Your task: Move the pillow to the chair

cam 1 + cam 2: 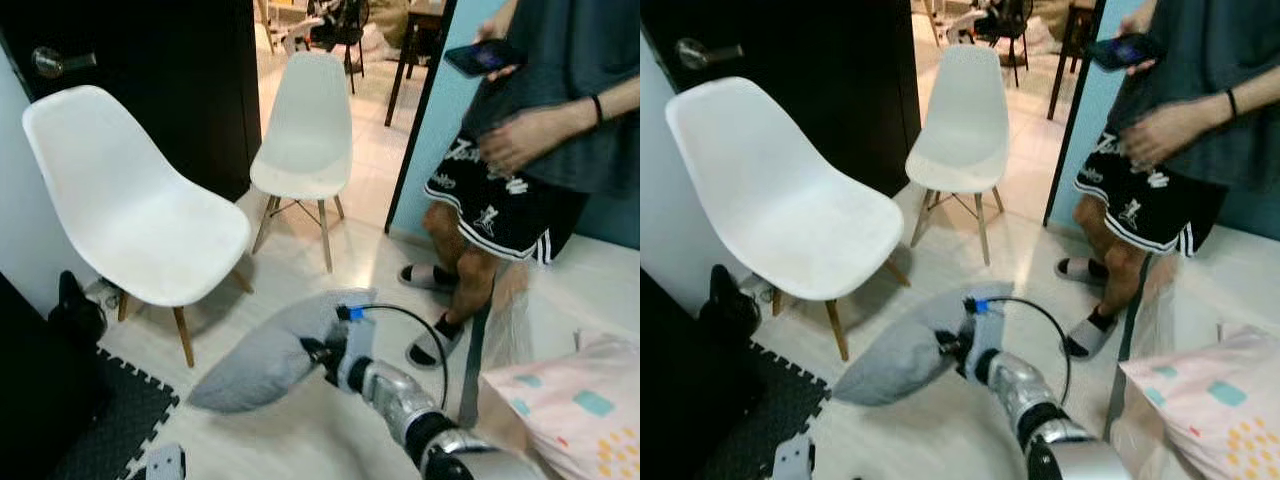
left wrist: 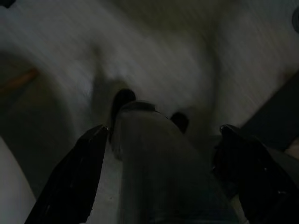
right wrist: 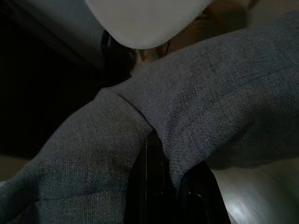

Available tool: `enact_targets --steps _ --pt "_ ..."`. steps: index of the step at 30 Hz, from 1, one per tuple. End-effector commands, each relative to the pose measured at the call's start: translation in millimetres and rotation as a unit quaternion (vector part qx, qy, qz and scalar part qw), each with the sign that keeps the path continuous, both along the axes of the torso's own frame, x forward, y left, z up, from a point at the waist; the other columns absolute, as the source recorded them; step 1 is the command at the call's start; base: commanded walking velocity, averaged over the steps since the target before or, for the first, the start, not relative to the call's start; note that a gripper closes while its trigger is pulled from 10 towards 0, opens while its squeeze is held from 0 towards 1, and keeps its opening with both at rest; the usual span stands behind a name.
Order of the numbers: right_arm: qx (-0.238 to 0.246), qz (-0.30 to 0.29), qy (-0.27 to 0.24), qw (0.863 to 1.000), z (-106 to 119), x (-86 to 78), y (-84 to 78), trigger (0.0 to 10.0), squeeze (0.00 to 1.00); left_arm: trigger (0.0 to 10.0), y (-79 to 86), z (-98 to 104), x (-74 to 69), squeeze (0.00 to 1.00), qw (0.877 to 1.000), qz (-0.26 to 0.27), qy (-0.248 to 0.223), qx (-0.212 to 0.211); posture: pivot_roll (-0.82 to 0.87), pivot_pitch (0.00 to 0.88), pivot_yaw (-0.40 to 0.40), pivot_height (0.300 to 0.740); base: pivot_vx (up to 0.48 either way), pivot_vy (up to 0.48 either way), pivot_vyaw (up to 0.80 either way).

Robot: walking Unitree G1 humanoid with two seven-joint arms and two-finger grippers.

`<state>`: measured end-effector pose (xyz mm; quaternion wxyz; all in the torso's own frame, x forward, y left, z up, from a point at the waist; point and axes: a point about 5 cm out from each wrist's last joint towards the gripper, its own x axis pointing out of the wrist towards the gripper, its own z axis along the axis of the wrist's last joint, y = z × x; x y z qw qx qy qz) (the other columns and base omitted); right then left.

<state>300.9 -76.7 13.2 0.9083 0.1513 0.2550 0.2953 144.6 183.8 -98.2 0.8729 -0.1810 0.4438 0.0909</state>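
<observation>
Beside chair (image 1: 140, 215), right tool (image 1: 318, 355) pinches pillow (image 1: 262, 358).

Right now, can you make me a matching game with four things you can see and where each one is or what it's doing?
Things:
1. grey pillow
2. nearer white chair
3. farther white chair
4. phone

Places or states:
A. held in a person's hand
B. pinched in the right claw, above the floor
C. by the doorway, seat bare
D. to the robot's left, beside the dark door, seat bare

Pairs: 1-B, 2-D, 3-C, 4-A
</observation>
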Motion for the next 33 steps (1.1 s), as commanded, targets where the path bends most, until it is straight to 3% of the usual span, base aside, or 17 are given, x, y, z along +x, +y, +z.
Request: enact_targets --steps 1,8,12,18,21,22,23,24,28,33 --pt "-0.018 -0.010 0.004 1.000 -8 -5.5 -10.9 10.0 0.00 10.0 -1.8 1 2.1 0.00 1.000 -0.001 -0.006 -0.002 -0.04 0.061 -0.048 0.740 0.394 0.000 0.00" --pt "-0.039 -0.019 0.023 0.999 -20 -15.7 -22.1 10.0 0.00 10.0 -1.7 1 3.5 0.00 1.000 -0.004 -0.008 -0.001 -0.05 0.055 -0.049 0.740 0.412 0.000 0.00" --pt "-0.037 -0.026 0.024 0.999 -20 -15.1 -24.1 10.0 0.00 10.0 -1.3 2 4.9 0.00 1.000 -0.005 -0.010 -0.001 -0.04 0.054 -0.049 0.740 0.441 0.000 0.00" --pt "-0.016 -0.053 0.006 0.998 -10 -4.7 -25.3 10.0 0.00 10.0 -1.6 3 7.5 0.00 1.000 -0.008 -0.015 -0.001 -0.04 0.051 -0.046 0.740 0.399 0.000 0.70" --pt "0.072 -0.096 -0.020 0.993 13 14.4 -27.0 10.0 0.00 10.0 -3.1 7 15.1 0.00 0.999 -0.013 -0.034 -0.005 -0.03 0.056 -0.043 0.740 0.401 0.000 0.00" --pt "0.072 -0.096 -0.020 0.993 13 14.4 -27.0 10.0 0.00 10.0 -3.1 7 15.1 0.00 0.999 -0.013 -0.034 -0.005 -0.03 0.056 -0.043 0.740 0.401 0.000 0.00" --pt "0.111 -0.130 -0.044 0.984 29 27.7 -33.6 10.0 0.00 10.0 -4.7 10 21.7 0.00 0.998 -0.016 -0.051 -0.013 -0.03 0.056 -0.041 0.740 0.398 0.000 0.00" --pt "0.120 -0.141 -0.052 0.981 34 31.7 -36.0 10.0 0.00 10.0 -5.2 11 24.2 0.00 0.998 -0.018 -0.058 -0.016 -0.03 0.056 -0.041 0.740 0.398 0.000 0.00" --pt "0.090 -0.192 -0.113 0.971 64 54.3 -53.9 10.0 0.00 10.0 -11.0 22 45.3 0.00 0.994 -0.035 -0.100 -0.027 -0.03 0.055 -0.037 0.740 0.399 0.000 0.00" --pt "0.085 -0.203 -0.164 0.961 92 70.1 -58.0 10.0 0.00 10.0 -15.2 33 66.5 0.00 0.989 -0.046 -0.136 -0.031 -0.03 0.053 -0.032 0.740 0.401 0.000 0.00"
